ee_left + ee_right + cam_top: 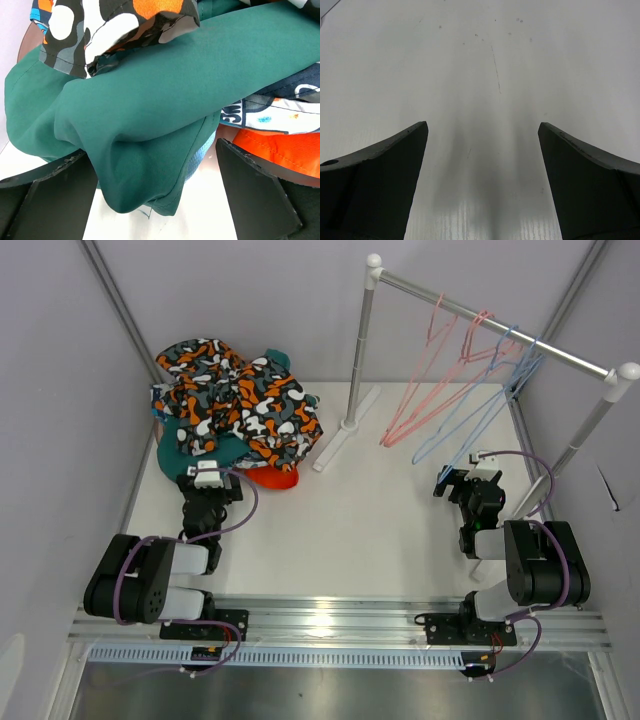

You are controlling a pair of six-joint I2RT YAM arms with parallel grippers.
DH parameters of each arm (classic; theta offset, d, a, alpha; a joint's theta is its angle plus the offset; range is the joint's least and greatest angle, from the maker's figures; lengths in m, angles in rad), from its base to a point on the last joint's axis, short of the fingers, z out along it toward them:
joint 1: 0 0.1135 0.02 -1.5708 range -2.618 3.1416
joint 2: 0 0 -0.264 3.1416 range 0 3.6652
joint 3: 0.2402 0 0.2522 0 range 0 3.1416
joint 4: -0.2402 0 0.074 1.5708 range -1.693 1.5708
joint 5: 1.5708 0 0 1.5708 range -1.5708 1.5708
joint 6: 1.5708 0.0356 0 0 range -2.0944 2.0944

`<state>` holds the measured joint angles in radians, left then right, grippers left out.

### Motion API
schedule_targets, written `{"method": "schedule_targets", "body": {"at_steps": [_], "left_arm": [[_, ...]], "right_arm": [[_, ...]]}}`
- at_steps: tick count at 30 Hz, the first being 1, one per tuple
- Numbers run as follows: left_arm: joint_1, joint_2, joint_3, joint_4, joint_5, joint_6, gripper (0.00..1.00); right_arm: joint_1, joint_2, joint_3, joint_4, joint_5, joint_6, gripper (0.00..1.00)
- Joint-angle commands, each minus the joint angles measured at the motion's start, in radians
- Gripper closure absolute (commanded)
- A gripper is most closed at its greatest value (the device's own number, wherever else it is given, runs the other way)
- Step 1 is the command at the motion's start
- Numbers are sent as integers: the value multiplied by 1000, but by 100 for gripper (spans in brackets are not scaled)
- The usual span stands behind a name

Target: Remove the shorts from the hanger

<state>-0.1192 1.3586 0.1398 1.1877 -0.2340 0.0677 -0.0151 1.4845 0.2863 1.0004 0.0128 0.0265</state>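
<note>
We see our left gripper (152, 150) wide open, with the green shorts (150, 95) right at its fingers. Our right gripper (482, 127) is open too, over the table (485, 60).

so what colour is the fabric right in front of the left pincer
Plain dark teal fabric, no print. It shows best in the left wrist view.

The teal shorts (165, 100) are showing as smooth, matt woven cloth, and the patterned shorts (115, 25) are looking crisper and glossier. The fingers (255, 195) of my left hand (150, 150) are looking like matt black plastic, scuffed along the edges. The tabletop (485, 60) is giving off a soft sheen, finely scratched. The rack rail (490, 321) is gleaming like metal.
</note>
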Motion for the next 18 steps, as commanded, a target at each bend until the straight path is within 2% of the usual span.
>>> {"method": "schedule_targets", "body": {"at_steps": [1,6,7,8,9,10,11,12,13,14,15,16,18], "left_arm": [[6,-12,9,55,-18,-19,1],[4,-12,11,56,-18,-17,1],[4,-12,9,56,-18,-19,11],[4,-10,11,56,-18,-17,27],[4,-12,9,56,-18,-17,50],[4,-12,11,56,-18,-17,93],[4,-10,7,56,-18,-19,100],[4,-12,9,56,-18,-17,98],[4,-10,9,56,-18,-17,56],[4,-12,9,56,-18,-17,27],[4,-12,9,56,-18,-19,13],[4,-10,9,56,-16,-19,1],[4,-10,9,55,-16,-19,1]], "right_arm": [[-3,-12,1,24,-2,3,1],[-3,-12,1,24,-2,3,1],[-3,-12,1,24,-2,3,0],[-3,-12,1,24,-2,3,0],[-3,-12,1,24,-1,3,1],[-3,-12,1,24,-1,3,1],[-3,-12,1,24,-1,3,1],[-3,-12,1,24,-2,3,1],[-3,-10,1,24,-2,3,1],[-3,-12,1,26,-2,1,1],[-2,-12,1,24,-2,3,1],[-3,-12,1,26,-2,3,0],[-3,-12,1,26,-2,3,1]]}}
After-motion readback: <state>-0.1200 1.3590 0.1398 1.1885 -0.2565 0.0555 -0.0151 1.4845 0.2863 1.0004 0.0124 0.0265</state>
